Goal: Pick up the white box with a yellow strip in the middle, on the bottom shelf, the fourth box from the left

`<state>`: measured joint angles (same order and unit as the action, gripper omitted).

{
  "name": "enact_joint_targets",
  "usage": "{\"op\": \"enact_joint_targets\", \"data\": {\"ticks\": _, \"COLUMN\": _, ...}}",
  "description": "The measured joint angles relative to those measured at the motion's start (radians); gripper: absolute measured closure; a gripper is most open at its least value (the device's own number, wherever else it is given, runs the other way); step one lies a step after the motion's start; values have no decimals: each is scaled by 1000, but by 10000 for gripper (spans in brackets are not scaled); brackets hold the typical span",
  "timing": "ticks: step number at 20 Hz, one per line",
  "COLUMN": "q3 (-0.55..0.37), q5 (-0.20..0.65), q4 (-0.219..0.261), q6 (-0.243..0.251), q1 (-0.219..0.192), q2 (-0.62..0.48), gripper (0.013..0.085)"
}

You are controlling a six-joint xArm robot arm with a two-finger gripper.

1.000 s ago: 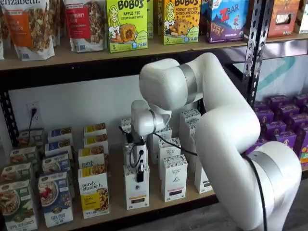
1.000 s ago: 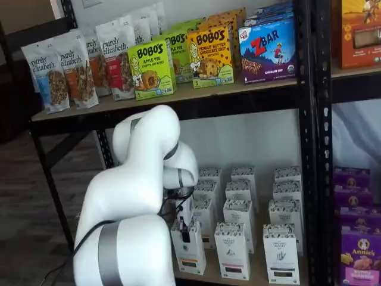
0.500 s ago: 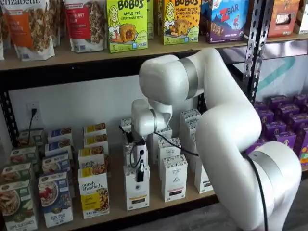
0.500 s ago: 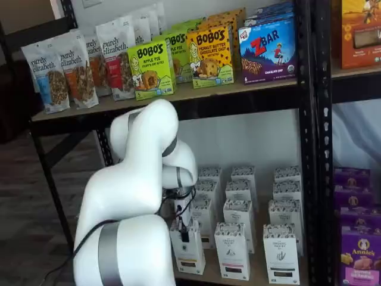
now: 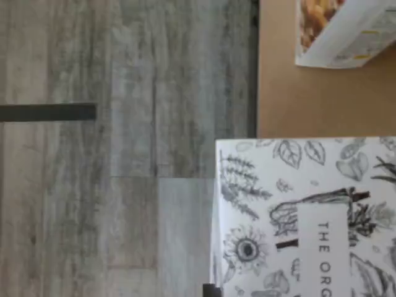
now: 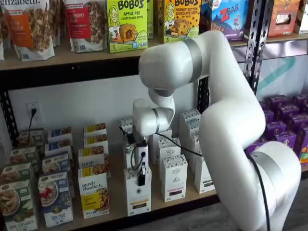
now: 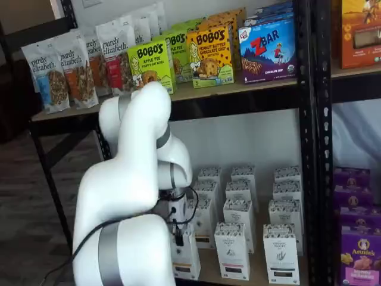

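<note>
1. Arm (image 6: 226, 110): white, jointed, standing between the cameras and the rack in both shelf views; wrist turned down over the front row of the bottom shelf (image 6: 115, 190).
2. Bottom shelf: pale tan board in a black frame, stocked with rows of cartons. Granola box (image 6: 93, 192) with a yellow panel stands just beside the target on one side; a like white carton (image 6: 173, 177) stands just beside it on the other.
3. White box (image 6: 137, 191): tall, narrow, speckled top, dark lower label with an amber strip. At the front edge of the shelf, seemingly drawn forward of its neighbours. The wrist view shows its botanical-print face (image 5: 303, 216) reaching past the shelf edge over grey floor.
4. Gripper (image 6: 141, 177): directly above the box, black fingers (image 7: 179, 236) down against its top portion. Closed on the white box.
5. Step in hand, judged: withdrawal of the gripped carton. Recommended handling: keep the grip firm, lift only enough to clear the board, draw straight out toward the aisle. Avoid sideways drift, since both neighbours stand close; a tall carton held near its top may swing or tilt.
</note>
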<state>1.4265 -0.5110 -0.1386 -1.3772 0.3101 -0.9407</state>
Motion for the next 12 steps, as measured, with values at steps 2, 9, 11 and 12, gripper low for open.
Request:
{"op": "enact_joint_targets", "data": {"ticks": 2, "q3": -70, "q5": 24, "q4": -9, "q6": -3, "q1": 6, "q2": 50, "gripper": 490}}
{"op": "enact_joint_targets", "data": {"ticks": 9, "q3": -283, "q5": 92, "q4": -1, "q6": 18, "q1": 24, "q2": 210, "gripper": 490}}
{"op": "enact_joint_targets", "data": {"ticks": 11, "q3": -365, "q5": 115, "q4": -9, "q6": 14, "q1": 29, "q2": 280, "gripper": 490}}
{"op": "enact_joint_targets", "data": {"ticks": 12, "q3": -389, "q5": 119, "q4": -12, "q6": 13, "q1": 31, "q2": 301, "gripper": 490}}
